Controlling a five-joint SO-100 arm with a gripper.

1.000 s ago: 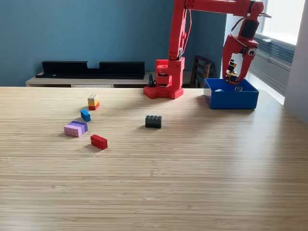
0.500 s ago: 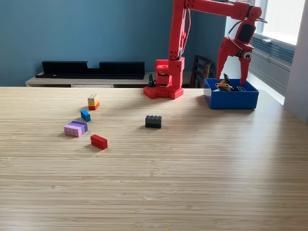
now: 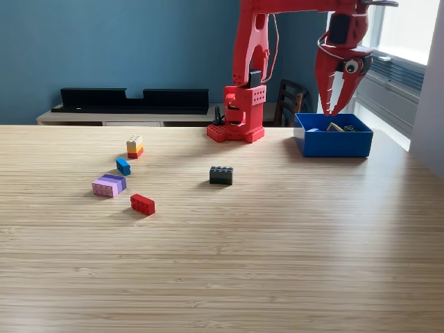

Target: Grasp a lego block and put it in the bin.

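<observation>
Exterior view, L to R. Loose lego blocks on the table's left half: a lilac/purple block point(image 3: 109, 185) furthest left; a small blue block point(image 3: 123, 166) just beside it, up and to the R; a stacked cream/yellow/red block point(image 3: 134, 146) further back; a red block point(image 3: 142, 204) nearest the camera. A black block point(image 3: 221, 175) sits apart, nr the middle, studs up.

The bin point(image 3: 333, 139) is at the far R of the table: bright blue, rectangular, open top, low walls, much bigger than any block. A few small pieces show over its rim, incl. something yellowish and something dark; can't tell exactly what they are.

The gripper point(image 3: 336, 104) hangs above the bin's back edge, pointing down. Jaws nearly shut, w/ a narrow gap of light above the tips; nothing pinched, not touching the bin. The arm is red; its base point(image 3: 238, 121) stands on the table's far edge, L of the bin.

Table point(image 3: 229, 263) is pale striped wood, bare in the front half. Behind: a blue wall point(image 3: 104, 48), a low unit w/ a long black object point(image 3: 132, 99) on top, a dark chair point(image 3: 290, 100) behind the base, a bright window point(image 3: 409, 28) at far R.
</observation>
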